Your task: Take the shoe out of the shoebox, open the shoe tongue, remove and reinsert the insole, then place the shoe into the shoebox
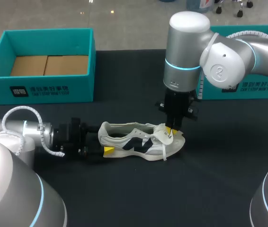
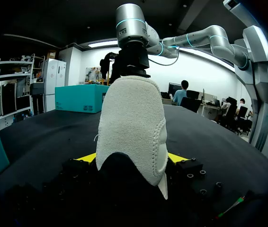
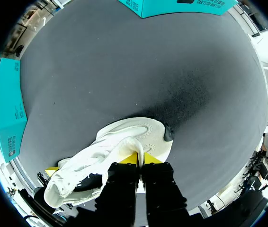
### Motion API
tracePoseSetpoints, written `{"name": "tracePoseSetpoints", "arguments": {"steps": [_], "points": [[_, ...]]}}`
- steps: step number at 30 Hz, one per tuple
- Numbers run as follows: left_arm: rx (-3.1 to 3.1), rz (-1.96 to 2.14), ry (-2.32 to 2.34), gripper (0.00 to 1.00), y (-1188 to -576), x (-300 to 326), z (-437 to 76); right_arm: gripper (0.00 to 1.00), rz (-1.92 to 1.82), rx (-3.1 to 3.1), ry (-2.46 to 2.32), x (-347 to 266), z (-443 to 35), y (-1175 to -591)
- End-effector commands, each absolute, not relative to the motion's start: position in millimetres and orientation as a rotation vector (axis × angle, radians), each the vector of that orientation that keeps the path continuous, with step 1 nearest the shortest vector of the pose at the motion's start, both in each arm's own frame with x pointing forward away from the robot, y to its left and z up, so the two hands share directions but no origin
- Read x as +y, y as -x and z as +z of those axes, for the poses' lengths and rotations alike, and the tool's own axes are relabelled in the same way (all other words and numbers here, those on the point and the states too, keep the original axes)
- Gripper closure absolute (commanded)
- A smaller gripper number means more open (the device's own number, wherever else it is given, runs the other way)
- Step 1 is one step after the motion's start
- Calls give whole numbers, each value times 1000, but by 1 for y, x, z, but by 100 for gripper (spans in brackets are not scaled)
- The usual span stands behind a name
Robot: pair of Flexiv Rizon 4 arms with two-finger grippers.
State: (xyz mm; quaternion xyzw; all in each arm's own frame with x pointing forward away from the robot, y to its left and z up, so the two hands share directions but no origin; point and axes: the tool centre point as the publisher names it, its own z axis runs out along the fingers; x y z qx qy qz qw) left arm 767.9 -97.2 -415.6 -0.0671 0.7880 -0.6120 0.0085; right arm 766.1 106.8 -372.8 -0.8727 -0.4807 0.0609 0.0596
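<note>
Since the teal shoebox stands open and well apart at the far left of the bench, the shoe is clearly out of it and sits on its sole near the middle. Next along, the left claw lies low on the bench and is closed around the heel, one yellow tip on either side. The shoe is a white trainer with dark side stripes, its toe towards the right, and it is probably light. Its upper looks soft and would buckle if squeezed at the collar. The heel and sole look stiff enough for a firm hold, and that is where the left claw has it. The tongue is a thin, floppy flap, easy to pinch but apt to slip from smooth tips, so it is best taken near its free edge and pulled gently. The right claw comes straight down over the forefoot, its tips nearly together and nipping that flap. The insole is hidden inside. It is likely thin and bendy, so the heel end is the place to grip it. Farthest right stands a second teal box.
</note>
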Motion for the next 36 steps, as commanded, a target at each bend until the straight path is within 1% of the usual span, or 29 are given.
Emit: {"name": "tracePoseSetpoints", "arguments": {"steps": [1,2,3,4,5,6,11,17,20,22,25,27,36], "points": [[2464,-1909,213,100,-767,-96,-417,82,193,-1364,2715,111,-379,-763],[2464,-1909,213,100,-767,-96,-417,71,193,-1362,2717,111,-379,-762],[2464,-1909,213,100,-767,-96,-417,56,192,-1361,2719,111,-376,-761],[2464,-1909,213,100,-767,-96,-417,32,189,-1360,2723,111,-374,-761],[2464,-1909,213,100,-767,-96,-417,5,183,-1366,2728,111,-370,-760],[2464,-1909,213,100,-767,-96,-417,0,177,-1370,2734,112,-366,-760],[2464,-1909,213,100,-767,-96,-417,0,124,-1395,2769,116,-339,-763],[2464,-1909,213,100,-767,-96,-417,0,-28,-1480,2779,132,-292,-770],[2464,-1909,213,100,-767,-96,-417,0,-127,-1577,2718,143,-274,-773],[2464,-1909,213,100,-767,-96,-417,0,-201,-1749,2646,152,-266,-774],[2464,-1909,213,100,-767,-96,-417,0,-253,-2149,2369,171,-260,-770],[2464,-1909,213,100,-767,-96,-417,0,-159,-2233,2421,176,-260,-771],[2464,-1909,213,100,-767,-96,-417,0,-159,-2233,2421,176,-260,-771]]}}
